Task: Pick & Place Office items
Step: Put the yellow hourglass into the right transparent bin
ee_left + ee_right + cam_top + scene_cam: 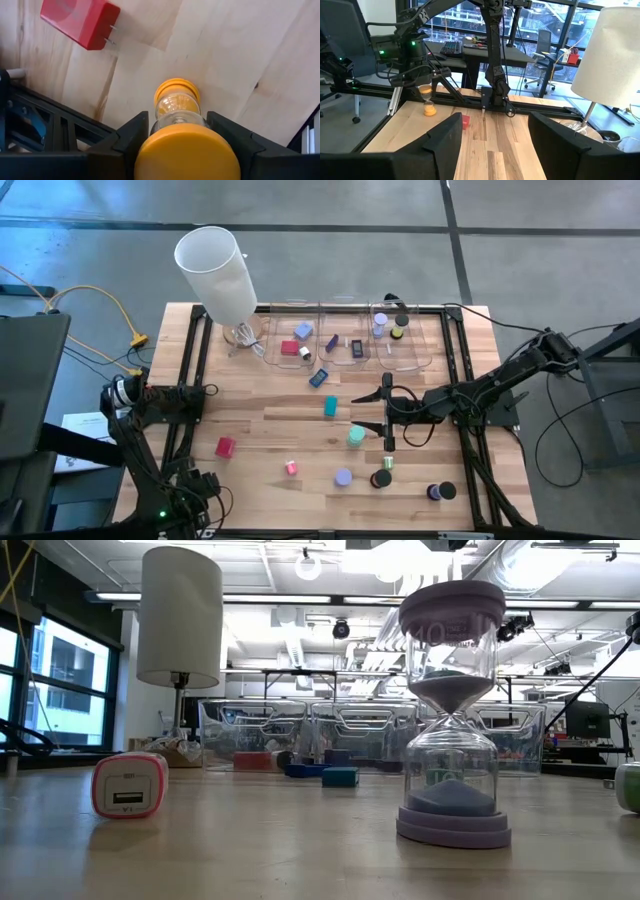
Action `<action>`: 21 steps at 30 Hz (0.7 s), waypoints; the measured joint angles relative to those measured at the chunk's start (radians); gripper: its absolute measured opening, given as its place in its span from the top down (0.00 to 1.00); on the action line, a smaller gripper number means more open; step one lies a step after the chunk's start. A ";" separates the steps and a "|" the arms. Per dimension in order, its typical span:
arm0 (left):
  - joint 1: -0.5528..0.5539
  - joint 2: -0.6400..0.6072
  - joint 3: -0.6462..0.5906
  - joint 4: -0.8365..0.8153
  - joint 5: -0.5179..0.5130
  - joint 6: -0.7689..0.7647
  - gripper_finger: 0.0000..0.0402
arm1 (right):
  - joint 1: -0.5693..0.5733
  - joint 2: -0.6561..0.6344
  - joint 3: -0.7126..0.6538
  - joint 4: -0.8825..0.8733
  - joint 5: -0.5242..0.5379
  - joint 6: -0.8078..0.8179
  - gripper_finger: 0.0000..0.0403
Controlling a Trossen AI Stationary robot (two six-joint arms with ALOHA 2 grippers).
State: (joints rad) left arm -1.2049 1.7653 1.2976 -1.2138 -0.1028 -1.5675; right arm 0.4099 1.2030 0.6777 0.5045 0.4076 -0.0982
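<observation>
- High view: the right gripper (388, 423) hovers mid-bench, fingers apart and empty; a careless sweep could knock the mint-green piece (356, 436) just beside it
- Low view: the lavender plastic hourglass (452, 710) near the front edge looks top-heavy, so a bump may topple it
- Left wrist view: the left gripper (177, 120) has its fingers closed on the orange plastic hourglass (176, 95) near the left edge; an off-centre grip could tip it
</observation>
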 joint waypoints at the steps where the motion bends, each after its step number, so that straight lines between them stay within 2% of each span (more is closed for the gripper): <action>1: 0.004 0.000 0.000 0.000 -0.001 -0.001 0.55 | 0.000 0.000 0.000 0.000 0.000 0.000 0.46; 8: 0.094 -0.001 0.002 0.041 -0.003 -0.050 0.56 | 0.000 0.000 0.000 0.000 0.000 0.000 0.46; 11: 0.158 -0.001 0.011 0.109 -0.001 0.009 0.56 | 0.000 0.000 0.000 0.000 -0.002 -0.004 0.46; 13: 0.200 -0.001 0.026 0.156 -0.004 0.079 0.56 | 0.000 0.000 0.000 0.000 -0.042 -0.014 0.46; 18: 0.298 -0.001 0.091 0.200 -0.008 0.268 0.56 | 0.021 0.000 0.000 0.011 -0.222 -0.110 0.46; 21: 0.343 -0.001 0.144 0.200 -0.039 0.368 0.56 | 0.065 0.000 0.000 0.034 -0.272 -0.167 0.46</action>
State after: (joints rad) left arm -0.8623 1.7641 1.4420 -1.0135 -0.1415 -1.1993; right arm 0.4752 1.2030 0.6777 0.5388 0.1357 -0.2649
